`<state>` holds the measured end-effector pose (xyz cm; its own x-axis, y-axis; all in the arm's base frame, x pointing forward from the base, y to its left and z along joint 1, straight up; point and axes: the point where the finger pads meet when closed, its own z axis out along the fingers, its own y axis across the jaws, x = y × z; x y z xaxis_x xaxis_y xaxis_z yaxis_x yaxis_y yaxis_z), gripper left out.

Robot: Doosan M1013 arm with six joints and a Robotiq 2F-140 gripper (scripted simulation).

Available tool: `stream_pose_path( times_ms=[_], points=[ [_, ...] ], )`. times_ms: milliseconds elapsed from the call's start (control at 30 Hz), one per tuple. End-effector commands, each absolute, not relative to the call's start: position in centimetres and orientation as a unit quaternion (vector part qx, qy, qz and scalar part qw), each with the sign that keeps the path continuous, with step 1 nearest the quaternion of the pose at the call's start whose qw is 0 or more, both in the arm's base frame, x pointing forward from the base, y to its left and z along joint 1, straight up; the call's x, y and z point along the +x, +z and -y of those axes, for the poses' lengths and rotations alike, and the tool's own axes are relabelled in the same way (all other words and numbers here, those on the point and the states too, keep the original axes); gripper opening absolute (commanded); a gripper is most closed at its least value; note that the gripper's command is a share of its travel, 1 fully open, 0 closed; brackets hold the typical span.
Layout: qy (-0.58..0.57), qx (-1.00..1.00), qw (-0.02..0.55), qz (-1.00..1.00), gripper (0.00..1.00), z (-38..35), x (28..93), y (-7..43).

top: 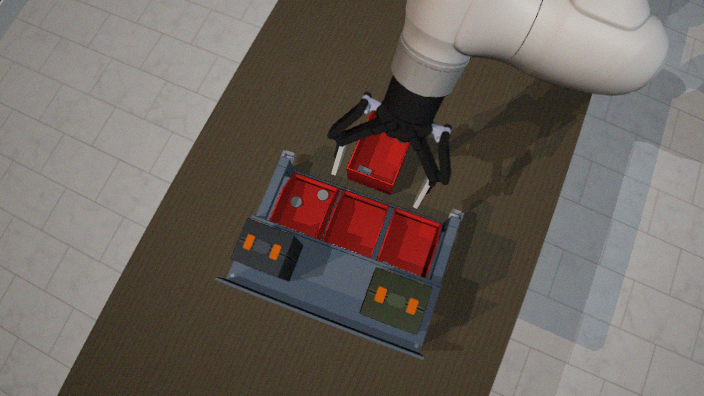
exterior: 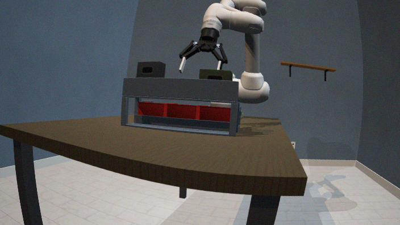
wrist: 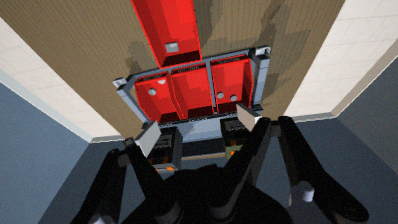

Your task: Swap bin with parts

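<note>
The red bin with a grey part (top: pixel 365 170) in it stands on the table (top: pixel 375 160) just behind the grey shelf (top: pixel 345 260). It also shows in the wrist view (wrist: pixel 170 30). Three red bins stand side by side in the shelf. The middle one (top: pixel 356 222) looks empty in the wrist view (wrist: pixel 190 92). The left one (top: pixel 305 205) holds two grey discs. The right one (top: pixel 411 241) shows two parts in the wrist view (wrist: pixel 152 91). My gripper (top: pixel 380 182) (exterior: pixel 200 67) is open and empty, hanging above the table bin, higher than the shelf top.
A dark grey box (top: pixel 265 248) and an olive box (top: pixel 396 300) with orange latches sit on the shelf's top board. The board hangs low over the bins (exterior: pixel 183 111). The robot base (exterior: pixel 253 88) stands behind the shelf. A small wall shelf (exterior: pixel 308 67) hangs far right.
</note>
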<state>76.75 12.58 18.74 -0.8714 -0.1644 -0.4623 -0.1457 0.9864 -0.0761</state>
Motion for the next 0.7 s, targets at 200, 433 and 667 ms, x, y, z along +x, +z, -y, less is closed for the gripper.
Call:
stream_pose_path(
  times_ms=[200, 433, 667],
  points=[
    [-0.019, -0.080, 0.241, -0.967, 1.00, -12.58, 76.75, 18.75],
    [-0.019, -0.080, 0.241, -0.967, 1.00, -12.58, 76.75, 18.75],
    [-0.019, -0.080, 0.241, -0.967, 0.10, -12.58, 76.75, 18.75]
  ],
)
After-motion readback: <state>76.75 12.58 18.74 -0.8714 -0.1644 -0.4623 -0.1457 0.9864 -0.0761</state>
